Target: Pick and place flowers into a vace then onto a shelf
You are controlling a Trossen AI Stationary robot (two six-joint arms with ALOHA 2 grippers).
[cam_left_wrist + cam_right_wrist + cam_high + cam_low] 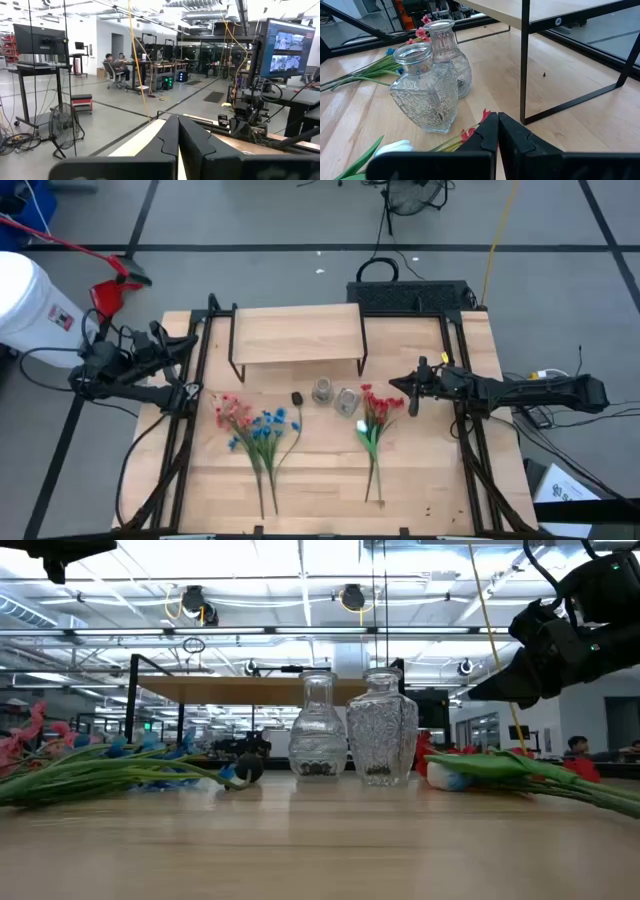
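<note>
A light wooden table (pixel 330 480) fills the middle of a grey workshop floor, with the shelf (pixel 297 335) standing along its far side, a pale plank on thin black legs.

At the table's left edge the left gripper (pixel 188 342) waits off to the side of the shelf, its fingers pressed together and holding nothing; the left wrist view shows them closed, pointing out into the room.

Moving right, the pink-red bunch (pixel 232 412) lies flat on the table, blossoms toward the shelf and its thin stem running back toward the near edge. Just beside it, and partly overlapping, the blue bunch (pixel 265 427) lies the same way, long axis far to near, stems trailing to the near edge.

A small dark object (pixel 298 397) sits between the blue blossoms and two clear glass vases. The rounder vase (pixel 322 390) and the angular patterned vase (pixel 347 401) stand upright and close together, just in front of the shelf's legs.

Right of them the red bunch with a white bud (pixel 372 418) lies flat, blossoms toward the shelf, green stem pointing to the near edge.

The right gripper (pixel 412 397) hovers just right of the red blossoms, its fingers closed on nothing, aimed toward the vases.
</note>
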